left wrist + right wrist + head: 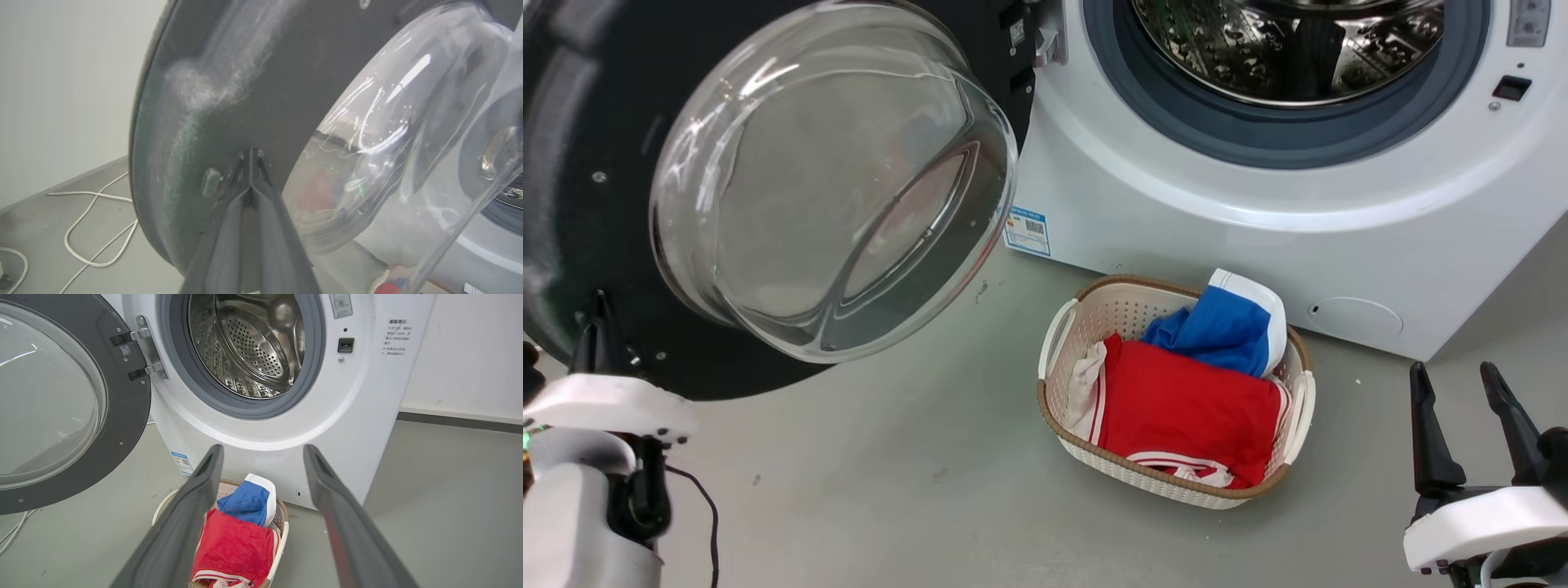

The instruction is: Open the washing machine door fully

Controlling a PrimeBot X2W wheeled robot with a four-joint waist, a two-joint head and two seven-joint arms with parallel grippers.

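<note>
Left gripper, jaws clenched empty, touches the washing machine door, standing wide left of the washing machine. Stiff, hinged, glossy-slick, probably heavy: push near its rim. Right gripper: jaws released.

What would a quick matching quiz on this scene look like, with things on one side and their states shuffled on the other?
Things:
1. washing machine door
2. left gripper
3. right gripper
4. laundry basket

States:
a. fingers spread, holding nothing
b. swung wide open
c. holds red and blue clothes
d. fingers closed together, tips at the door's black inner face

Pairs: 1-b, 2-d, 3-a, 4-c
</note>
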